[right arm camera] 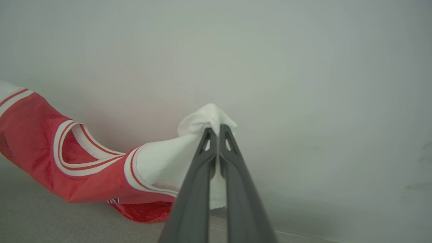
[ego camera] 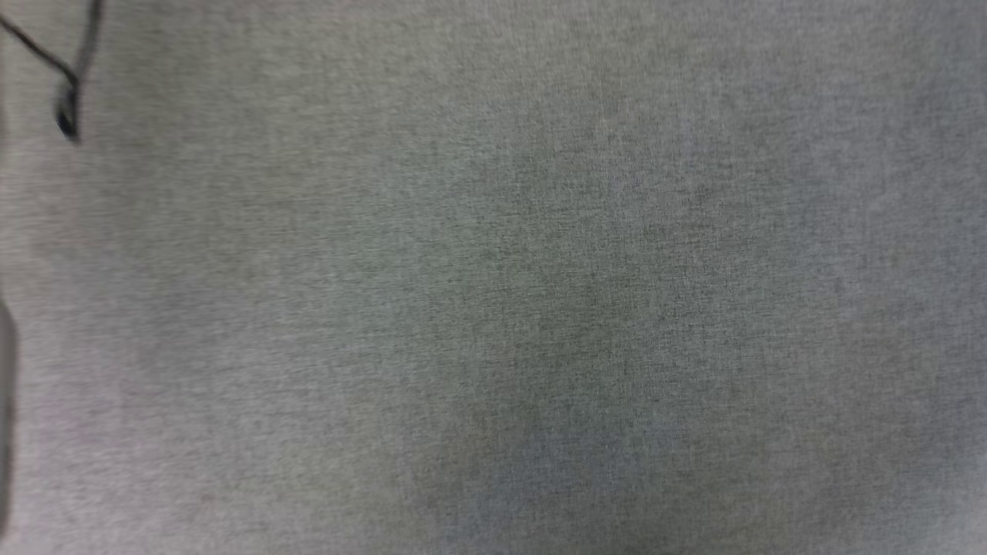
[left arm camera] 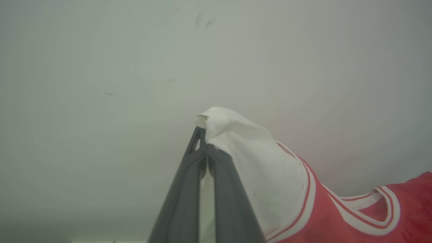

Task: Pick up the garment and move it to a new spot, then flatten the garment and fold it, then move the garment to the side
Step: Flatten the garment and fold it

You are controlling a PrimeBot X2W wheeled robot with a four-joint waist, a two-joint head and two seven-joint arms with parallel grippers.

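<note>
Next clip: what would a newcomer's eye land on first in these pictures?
The red garment with striped trim, held up against a pale background: the left claw is shut on one white sleeve, the right claw on the other. In the head view, blurred grey woven cloth, with a thin black line at upper left.

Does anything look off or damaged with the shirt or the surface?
Nothing looks damaged. The garment is held by its white sleeves, one in the left gripper, one in the right gripper. Only oddity: a black cord-like line at the upper left of the grey surface, too blurred to identify.
</note>
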